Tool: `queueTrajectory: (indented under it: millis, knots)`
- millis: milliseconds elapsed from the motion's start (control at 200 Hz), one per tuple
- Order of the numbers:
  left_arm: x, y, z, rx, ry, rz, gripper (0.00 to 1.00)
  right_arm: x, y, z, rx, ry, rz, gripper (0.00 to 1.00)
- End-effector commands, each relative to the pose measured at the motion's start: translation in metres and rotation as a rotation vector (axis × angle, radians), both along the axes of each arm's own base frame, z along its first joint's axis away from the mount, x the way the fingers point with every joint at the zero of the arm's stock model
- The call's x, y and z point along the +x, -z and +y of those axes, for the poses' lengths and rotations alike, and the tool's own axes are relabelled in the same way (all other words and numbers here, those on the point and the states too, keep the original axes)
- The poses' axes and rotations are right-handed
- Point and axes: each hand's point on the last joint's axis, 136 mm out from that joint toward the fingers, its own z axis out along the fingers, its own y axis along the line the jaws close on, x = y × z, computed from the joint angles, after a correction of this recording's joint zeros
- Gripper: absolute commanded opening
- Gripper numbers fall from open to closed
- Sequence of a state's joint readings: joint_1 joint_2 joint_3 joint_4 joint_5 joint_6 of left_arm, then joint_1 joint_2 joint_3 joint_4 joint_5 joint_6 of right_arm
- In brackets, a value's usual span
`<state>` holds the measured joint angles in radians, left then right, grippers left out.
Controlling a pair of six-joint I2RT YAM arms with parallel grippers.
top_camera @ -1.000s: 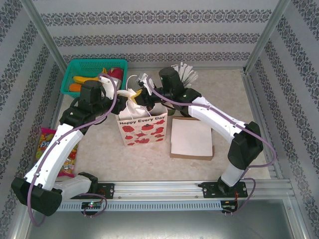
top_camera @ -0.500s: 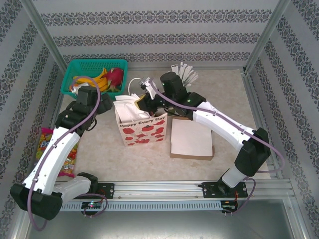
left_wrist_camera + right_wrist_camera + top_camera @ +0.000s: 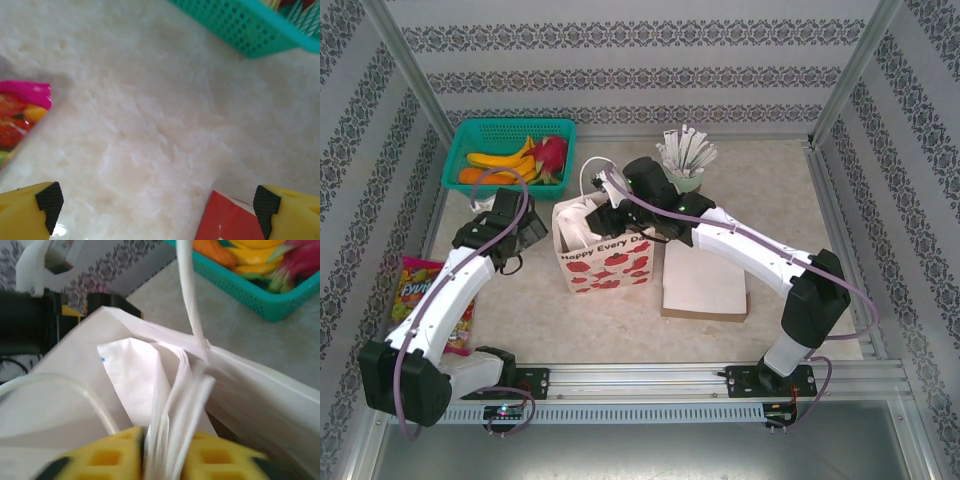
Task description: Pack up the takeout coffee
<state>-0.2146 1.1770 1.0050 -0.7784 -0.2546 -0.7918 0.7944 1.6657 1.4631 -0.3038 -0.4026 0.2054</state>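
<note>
Two grippers working over the table (image 3: pixel 150 125), left gripper (image 3: pixel 157 200) hovering with fingers spread wide near the teal basket (image 3: pixel 240 30), right gripper (image 3: pixel 164 455) in the paper bag (image 3: pixel 90 385) with folded white paper between its fingers.

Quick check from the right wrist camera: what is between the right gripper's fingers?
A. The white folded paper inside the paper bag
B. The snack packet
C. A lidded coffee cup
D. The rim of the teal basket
A: in the right wrist view, the white folded paper inside the paper bag runs down between the yellow fingers of the right gripper.
</note>
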Motion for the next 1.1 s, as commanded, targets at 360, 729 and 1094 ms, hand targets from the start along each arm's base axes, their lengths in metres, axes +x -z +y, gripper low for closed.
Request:
queueTrajectory:
  millis: [360,729,1094]
  knots:
    - [0.018,0.026,-0.035,-0.187,0.054,0.019,1.0,-0.012,-0.074,-0.077,0.092,0.09,-0.12,0.94]
    - [0.027,0.031,-0.047,-0.186,0.098,0.05,1.0,0.023,-0.017,-0.237,0.016,0.839,0.058,0.98]
    - [0.03,0.032,-0.063,-0.185,0.133,0.079,1.0,0.01,0.03,-0.318,0.006,1.067,0.198,0.98]
